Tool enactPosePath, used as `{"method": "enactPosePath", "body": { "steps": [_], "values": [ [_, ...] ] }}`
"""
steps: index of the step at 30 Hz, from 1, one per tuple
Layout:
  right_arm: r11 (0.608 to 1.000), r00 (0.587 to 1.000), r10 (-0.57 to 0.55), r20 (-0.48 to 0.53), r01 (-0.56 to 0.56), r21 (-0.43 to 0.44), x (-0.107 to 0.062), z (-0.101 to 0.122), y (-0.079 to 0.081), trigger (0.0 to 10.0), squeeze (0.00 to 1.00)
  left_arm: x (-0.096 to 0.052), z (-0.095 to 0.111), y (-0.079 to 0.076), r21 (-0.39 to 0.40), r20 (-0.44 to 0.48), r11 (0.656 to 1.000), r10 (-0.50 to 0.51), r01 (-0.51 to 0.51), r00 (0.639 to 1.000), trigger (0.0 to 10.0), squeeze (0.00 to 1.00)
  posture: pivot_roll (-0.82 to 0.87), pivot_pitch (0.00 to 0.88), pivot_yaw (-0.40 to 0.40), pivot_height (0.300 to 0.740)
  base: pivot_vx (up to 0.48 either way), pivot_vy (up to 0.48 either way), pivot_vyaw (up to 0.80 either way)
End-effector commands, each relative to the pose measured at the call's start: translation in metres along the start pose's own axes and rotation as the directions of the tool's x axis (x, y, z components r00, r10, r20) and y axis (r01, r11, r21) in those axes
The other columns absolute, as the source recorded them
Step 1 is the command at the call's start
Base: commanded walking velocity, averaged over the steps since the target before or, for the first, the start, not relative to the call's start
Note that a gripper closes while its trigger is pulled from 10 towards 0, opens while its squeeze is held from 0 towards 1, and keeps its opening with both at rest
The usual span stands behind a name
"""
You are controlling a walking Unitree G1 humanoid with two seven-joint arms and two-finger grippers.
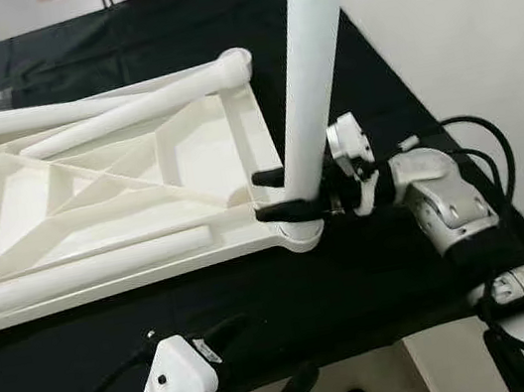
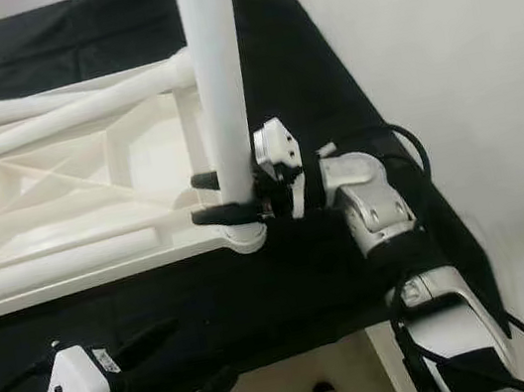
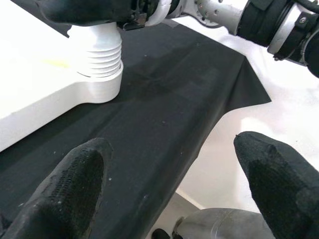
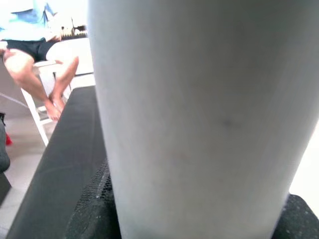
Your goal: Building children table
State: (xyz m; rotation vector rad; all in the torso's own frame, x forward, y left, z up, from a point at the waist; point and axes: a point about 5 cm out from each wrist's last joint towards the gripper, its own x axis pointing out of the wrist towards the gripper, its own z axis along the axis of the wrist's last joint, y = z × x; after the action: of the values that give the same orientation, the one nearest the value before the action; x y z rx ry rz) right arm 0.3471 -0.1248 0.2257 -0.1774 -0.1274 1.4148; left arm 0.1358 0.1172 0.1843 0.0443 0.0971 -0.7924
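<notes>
A: Why is the right gripper [image 1: 287, 192] so low on the leg [image 1: 309, 87]?

B: My guess is control. It pinches the leg just above the corner socket [image 1: 299, 235], one black finger on each side, so the threaded end stays lined up with the hole while the leg stands upright. Held higher, the foot would likely wander.

A: And the left gripper [image 3: 174, 184]?

B: Idle, near the table's front edge, fingers spread wide with nothing between them. Its wrist view looks across the black cloth [image 1: 357, 281] at the socket, where the ribbed thread of the leg sits partly above the collar. So I judge the leg is seated but not fully turned home.

A: Where's the tabletop [image 1: 101, 198]?

B: Upside down on the cloth, ribbed underside facing up. That makes sense: the corner sockets open upward, so legs go in from above.

A: How does it look?

B: White plastic, cross-braced ribs inside a raised rim, round sockets at the corners. Three more legs [image 1: 77, 111] lie loose across it, plain smooth white tubes. One lies along the near rim, two cross toward the far corner.

A: Anything else?

B: A person sits on a stool in the background of the right wrist view, well away from the work
</notes>
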Motion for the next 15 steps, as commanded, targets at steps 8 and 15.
{"method": "enactPosePath", "body": {
  "steps": [8,15],
  "values": [
    [0.967,0.980,-0.097,-0.172,0.134,0.217,-0.0142,-0.0617,0.0114,10.0,0.00,-0.0029,-0.0014,-0.0041,-0.009,-0.026,1.000,-0.014,0.014,1.000,10.0,0.00,0.11,0.369,0.036,0.740,0.000,0.000,0.00],
    [0.987,0.974,-0.101,-0.202,0.123,0.101,-0.0140,-0.0629,0.0171,10.0,0.00,-0.0032,-0.0012,-0.0040,-0.009,-0.028,1.000,-0.017,0.016,0.999,10.0,0.00,0.11,0.371,0.040,0.740,0.000,0.000,0.00]
  ]
}}
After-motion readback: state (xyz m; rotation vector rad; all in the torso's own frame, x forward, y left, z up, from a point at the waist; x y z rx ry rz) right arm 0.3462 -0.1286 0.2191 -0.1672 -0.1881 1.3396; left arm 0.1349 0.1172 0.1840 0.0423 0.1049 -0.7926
